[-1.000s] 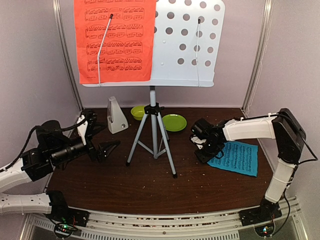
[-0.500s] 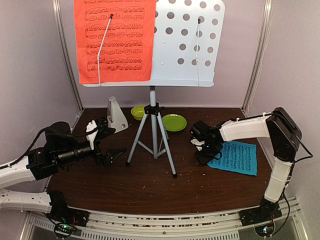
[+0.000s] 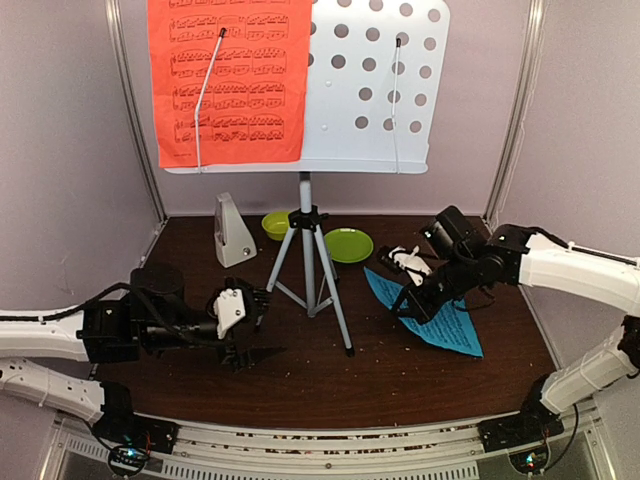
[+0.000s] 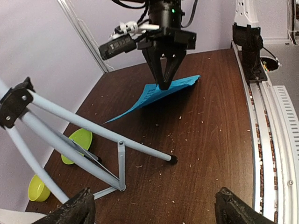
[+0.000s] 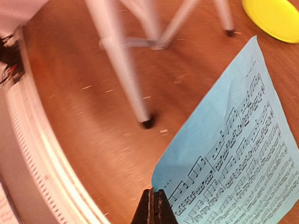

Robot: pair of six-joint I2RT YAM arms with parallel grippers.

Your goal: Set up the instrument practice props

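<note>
Right of tripod [image 3: 305, 195], R fingers [image 5: 153, 207] clenched on corner of blue sheet [image 3: 440, 325]; sheet tilted, partly off worktop [image 3: 300, 375]. L fingers [image 4: 74, 211] spread, empty, near tripod legs. Red sheet [image 3: 228, 80] on stand desk [image 3: 370, 90].

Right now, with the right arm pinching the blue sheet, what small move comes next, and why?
Probably lift it a little higher. The right jaws are shut on a corner of the blue sheet, whose low end seems to touch the table; the stand desk is bare beside the red sheet.
</note>
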